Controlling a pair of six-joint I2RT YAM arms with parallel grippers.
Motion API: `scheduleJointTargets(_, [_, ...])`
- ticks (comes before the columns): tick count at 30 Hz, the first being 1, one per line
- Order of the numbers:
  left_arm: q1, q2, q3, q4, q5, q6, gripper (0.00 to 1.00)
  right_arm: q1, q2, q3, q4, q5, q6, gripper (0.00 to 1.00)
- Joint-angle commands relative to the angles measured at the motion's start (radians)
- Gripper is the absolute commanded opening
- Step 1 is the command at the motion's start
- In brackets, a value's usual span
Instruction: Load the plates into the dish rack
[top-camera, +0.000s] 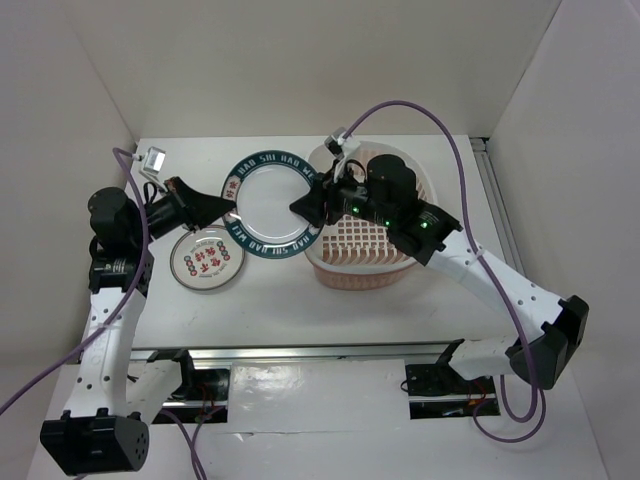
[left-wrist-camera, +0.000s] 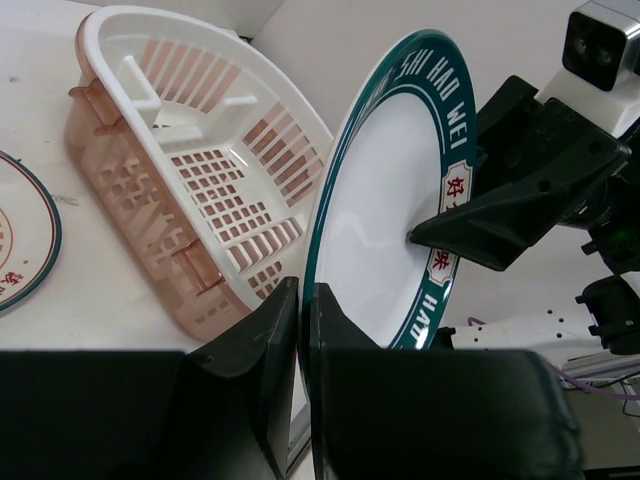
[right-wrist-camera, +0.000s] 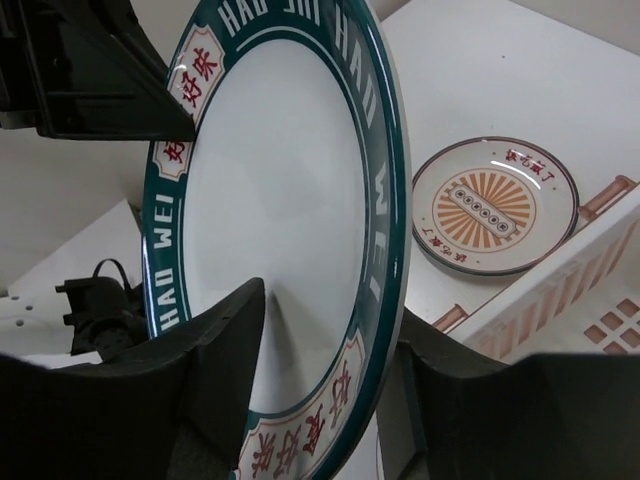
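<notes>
The green-lettered plate (top-camera: 270, 208) is held face up above the table, left of the dish rack (top-camera: 350, 280). My left gripper (top-camera: 232, 212) is shut on its left rim, with both fingers pinching the edge in the left wrist view (left-wrist-camera: 300, 290). My right gripper (top-camera: 303, 208) straddles the plate's right rim, jaws apart, one finger (right-wrist-camera: 230, 330) near the face and the other behind. The red-character plate (top-camera: 205, 258) lies flat on the table. The orange sunburst plate (right-wrist-camera: 495, 205) lies flat beside the rack (right-wrist-camera: 590, 300) and is hidden in the top view.
The rack (left-wrist-camera: 180, 20) holds no plates; its pinkish slotted grid shows. White walls enclose the table at the back and both sides. The table's front edge runs well below the red-character plate (left-wrist-camera: 20, 240).
</notes>
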Motion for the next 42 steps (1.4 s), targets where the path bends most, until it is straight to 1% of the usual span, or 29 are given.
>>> scheduleJointTargets(1, [-0.003,-0.011,0.004,0.07,0.003,0.012,0.0,0.003,-0.025,0.055,0.008,0.034,-0.011,0.5])
scheduleJointTargets(3, [-0.003,-0.011,-0.008,0.081,-0.006,0.012,0.0,-0.006,-0.037,0.055,0.008,0.034,-0.011,0.43])
scheduleJointTargets(4, [-0.003,-0.011,-0.017,0.081,-0.006,0.012,0.0,-0.006,-0.037,0.055,0.008,0.034,-0.011,0.34])
scheduleJointTargets(5, [-0.003,-0.011,-0.017,0.081,-0.006,0.012,0.0,-0.006,-0.037,0.055,0.008,0.034,-0.011,0.2])
scheduleJointTargets(7, [-0.003,-0.011,-0.026,0.096,-0.017,0.012,0.0,-0.006,-0.048,0.055,-0.003,0.054,0.0,0.08])
scheduleJointTargets(8, [-0.003,-0.011,-0.035,0.11,-0.017,0.012,0.0,-0.006,-0.048,0.055,-0.012,0.054,0.0,0.07])
scheduleJointTargets(9, [-0.003,-0.011,-0.036,0.11,-0.017,0.012,0.0,-0.006,-0.048,0.064,-0.012,0.054,0.009,0.02])
scheduleJointTargets(10, [-0.003,-0.001,-0.036,0.121,-0.017,0.012,0.0,-0.006,-0.048,0.064,-0.021,0.054,0.009,0.0])
scheduleJointTargets(12, [-0.012,0.009,-0.036,0.121,-0.026,0.003,0.0,-0.006,-0.048,0.064,-0.022,0.063,0.023,0.0])
scheduleJointTargets(13, [-0.012,0.009,-0.045,0.121,-0.035,0.003,0.12,-0.006,-0.057,0.064,-0.022,0.08,0.023,0.0])
scheduleJointTargets(15, [-0.021,-0.006,-0.058,0.131,-0.063,0.003,0.47,-0.006,-0.066,0.073,-0.035,0.115,0.032,0.0])
scheduleJointTargets(16, [-0.022,-0.016,-0.068,0.131,-0.074,0.003,0.66,-0.006,-0.066,0.073,-0.052,0.173,0.032,0.0])
scheduleJointTargets(17, [-0.022,-0.025,-0.068,0.131,-0.087,0.017,0.97,-0.006,-0.08,0.073,-0.073,0.214,0.032,0.0])
scheduleJointTargets(18, [-0.022,-0.025,-0.068,0.104,-0.098,0.029,1.0,-0.006,-0.089,0.085,-0.086,0.263,0.032,0.0])
scheduleJointTargets(19, [-0.022,-0.037,-0.068,0.083,-0.119,0.043,1.0,-0.006,-0.109,0.085,-0.101,0.358,0.032,0.0])
scheduleJointTargets(21, [-0.022,-0.037,-0.056,0.017,-0.15,0.092,1.0,-0.006,-0.127,0.111,-0.15,0.464,0.041,0.0])
scheduleJointTargets(22, [-0.022,-0.048,-0.042,-0.05,-0.185,0.109,1.0,-0.006,-0.143,0.112,-0.17,0.51,0.041,0.0])
scheduleJointTargets(23, [-0.022,-0.048,-0.031,-0.087,-0.204,0.139,1.0,-0.006,-0.143,0.124,-0.202,0.603,0.041,0.0])
scheduleJointTargets(25, [-0.022,-0.057,-0.031,-0.149,-0.235,0.175,1.0,-0.006,-0.157,0.124,-0.224,0.662,0.05,0.0])
scheduleJointTargets(26, [-0.022,-0.066,-0.031,-0.196,-0.265,0.199,1.0,-0.006,-0.167,0.124,-0.25,0.723,0.06,0.0])
scheduleJointTargets(29, [-0.022,-0.088,-0.031,-0.253,-0.302,0.227,1.0,0.005,-0.158,0.156,-0.305,0.829,0.095,0.0])
scheduleJointTargets(32, [-0.022,-0.097,-0.031,-0.319,-0.345,0.255,1.0,0.032,-0.12,0.18,-0.388,1.025,0.154,0.0])
scheduleJointTargets(33, [-0.022,-0.108,-0.031,-0.335,-0.363,0.271,1.0,0.033,-0.106,0.181,-0.432,1.058,0.171,0.0])
scheduleJointTargets(36, [-0.022,-0.12,-0.042,-0.365,-0.426,0.281,1.0,0.066,-0.057,0.19,-0.488,1.165,0.243,0.0])
scheduleJointTargets(38, [-0.022,-0.129,-0.065,-0.378,-0.463,0.281,1.0,0.077,-0.039,0.176,-0.503,1.166,0.271,0.0])
scheduleJointTargets(42, [-0.022,-0.129,-0.056,-0.408,-0.509,0.272,1.0,0.077,0.004,0.136,-0.494,1.152,0.293,0.0])
